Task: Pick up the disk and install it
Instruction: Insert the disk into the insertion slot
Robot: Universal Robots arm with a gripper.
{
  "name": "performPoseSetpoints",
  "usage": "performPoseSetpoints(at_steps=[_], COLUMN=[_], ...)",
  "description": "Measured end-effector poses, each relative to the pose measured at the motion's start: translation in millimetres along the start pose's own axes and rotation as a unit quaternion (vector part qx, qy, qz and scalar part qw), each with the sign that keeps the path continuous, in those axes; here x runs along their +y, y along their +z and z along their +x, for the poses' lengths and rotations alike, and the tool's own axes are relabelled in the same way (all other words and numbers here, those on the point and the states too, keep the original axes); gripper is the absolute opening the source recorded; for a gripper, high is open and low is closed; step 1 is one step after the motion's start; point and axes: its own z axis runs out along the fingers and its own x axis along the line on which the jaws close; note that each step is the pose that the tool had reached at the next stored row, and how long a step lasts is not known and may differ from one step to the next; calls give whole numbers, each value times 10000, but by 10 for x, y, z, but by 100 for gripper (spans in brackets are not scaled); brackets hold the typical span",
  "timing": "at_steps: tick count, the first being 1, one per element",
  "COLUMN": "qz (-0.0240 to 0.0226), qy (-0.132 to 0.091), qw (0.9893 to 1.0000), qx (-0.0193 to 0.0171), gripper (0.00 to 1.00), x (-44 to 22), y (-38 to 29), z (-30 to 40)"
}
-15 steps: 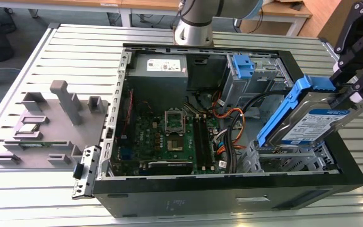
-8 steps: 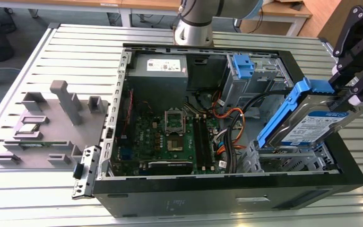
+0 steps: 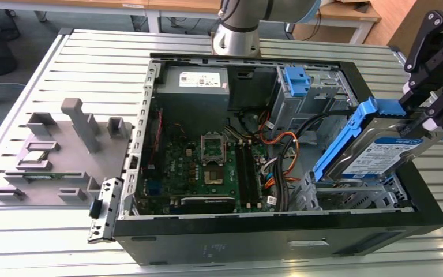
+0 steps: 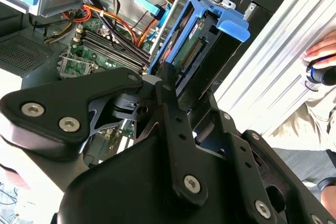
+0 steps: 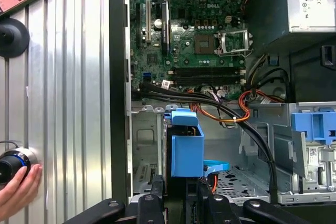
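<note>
Exterior view showed the end effector (image 3: 420, 113) clamped around the disk (image 3: 377, 154), holding it tilted over the metal drive cage (image 3: 354, 194) inside the open computer case (image 3: 283, 245) on the table (image 3: 90, 63), at the exterior view's right

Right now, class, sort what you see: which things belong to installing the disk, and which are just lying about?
Belongs to the job: the disk, held tilted in the gripper; the open computer case; the drive cage under the disk.
Lying about: the bare blue bracket; the power supply; the grey parts tray; a hand on a knob.
</note>
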Motion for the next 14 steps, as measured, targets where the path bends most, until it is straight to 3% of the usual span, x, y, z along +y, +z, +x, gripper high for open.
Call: performPoseSetpoints(at_steps=[14], qz=[-1], qy=[-1], qw=[10000], qx=[-21], gripper=[35], x=[-3], y=[60], z=[3])
